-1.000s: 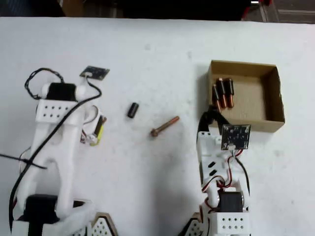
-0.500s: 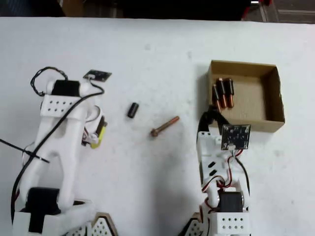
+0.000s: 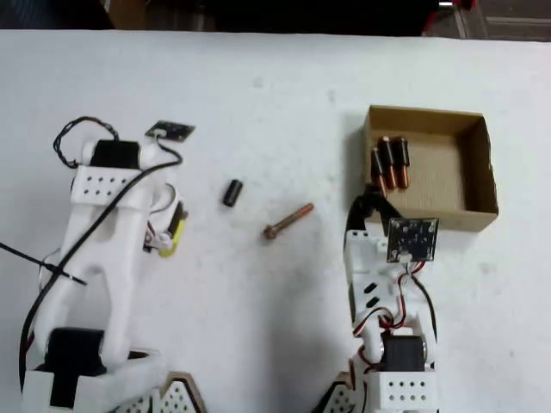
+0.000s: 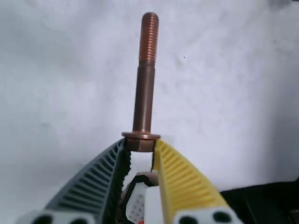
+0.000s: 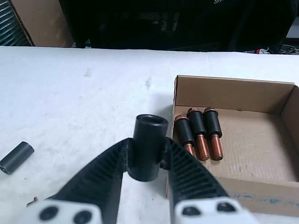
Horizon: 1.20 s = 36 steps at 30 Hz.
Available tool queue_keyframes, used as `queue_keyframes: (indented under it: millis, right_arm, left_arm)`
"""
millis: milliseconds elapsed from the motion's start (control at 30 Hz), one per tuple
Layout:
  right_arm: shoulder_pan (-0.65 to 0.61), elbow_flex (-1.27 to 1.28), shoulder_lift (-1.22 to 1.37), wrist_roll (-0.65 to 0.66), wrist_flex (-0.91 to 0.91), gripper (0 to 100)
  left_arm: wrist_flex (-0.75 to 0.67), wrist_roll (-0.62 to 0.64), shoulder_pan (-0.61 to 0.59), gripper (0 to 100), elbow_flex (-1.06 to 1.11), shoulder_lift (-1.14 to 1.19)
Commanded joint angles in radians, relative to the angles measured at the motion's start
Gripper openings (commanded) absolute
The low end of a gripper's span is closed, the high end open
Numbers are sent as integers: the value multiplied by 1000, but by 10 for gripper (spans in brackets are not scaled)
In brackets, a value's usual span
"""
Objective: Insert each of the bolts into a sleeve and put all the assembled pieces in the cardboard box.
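Note:
My left gripper point(image 4: 140, 145) is shut on the head of a copper bolt point(image 4: 143, 84), whose threaded end points away from the fingers. From above, that gripper point(image 3: 168, 229) hangs over the left part of the table. My right gripper point(image 5: 147, 148) is shut on a black sleeve point(image 5: 150, 127), held upright just outside the cardboard box point(image 5: 233, 87). In the high view this gripper point(image 3: 365, 208) sits at the near left corner of the box point(image 3: 449, 176). Three assembled pieces point(image 3: 389, 163) lie side by side in the box. A loose sleeve point(image 3: 232, 193) and a loose bolt point(image 3: 288, 221) lie between the arms.
A white table point(image 3: 275, 86) stretches wide behind the arms and the box. The left arm's black cable point(image 3: 73, 133) loops over its wrist. Dark room and a brown carton point(image 5: 39, 21) stand beyond the table's far edge.
The left arm has shifted slightly to the right with the bolt in its gripper. The right arm, the loose parts and the box have stayed put.

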Motion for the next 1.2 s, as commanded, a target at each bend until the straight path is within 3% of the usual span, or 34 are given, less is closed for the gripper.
queue_keyframes:
  millis: [0, 200, 733, 1167]
  right_arm:
    - [13, 8, -4, -3, -7, 16]
    - [13, 8, -4, -3, -4, 16]
    - [13, 8, -4, -3, -2, 16]
    - [13, 8, -4, -3, -2, 17]
  left_arm:
    - [-87, -8, -7, 21, -41, -7]
    - [-152, -6, -5, 21, -9, -12]
    - [-572, -6, -4, 21, 333, -16]
    - [-736, -14, 1, 23, 529, -8]
